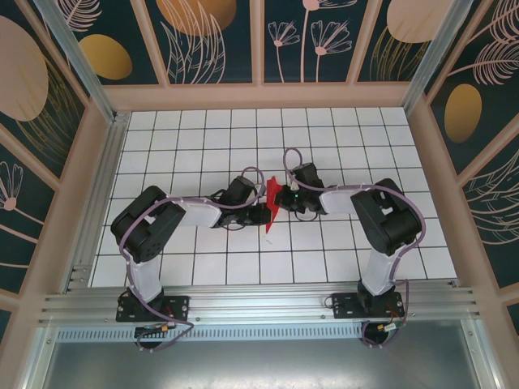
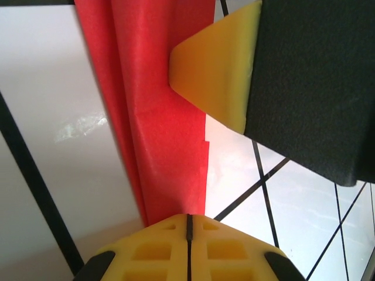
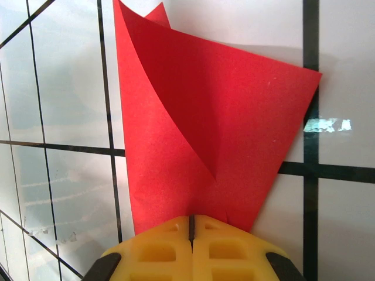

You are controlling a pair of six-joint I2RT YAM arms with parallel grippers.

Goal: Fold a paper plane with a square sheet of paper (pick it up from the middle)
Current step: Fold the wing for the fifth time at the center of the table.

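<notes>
The thin, creased, bright red paper sheet [image 1: 276, 197] is held upright over the middle of the white gridded table [image 1: 203, 138], with the left gripper [image 2: 188, 218] and right gripper [image 3: 190, 219] each clamped tight on an edge. It looks feather-light, floppy and tearable (creases will likely stay), so it is best held gently, close to the folds.

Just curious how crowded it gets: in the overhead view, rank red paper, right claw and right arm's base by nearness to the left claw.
1. red paper: pinched in the left claw.
2. right claw: close on the right, holding the same paper.
3. right arm's base: near edge, right side.
</notes>
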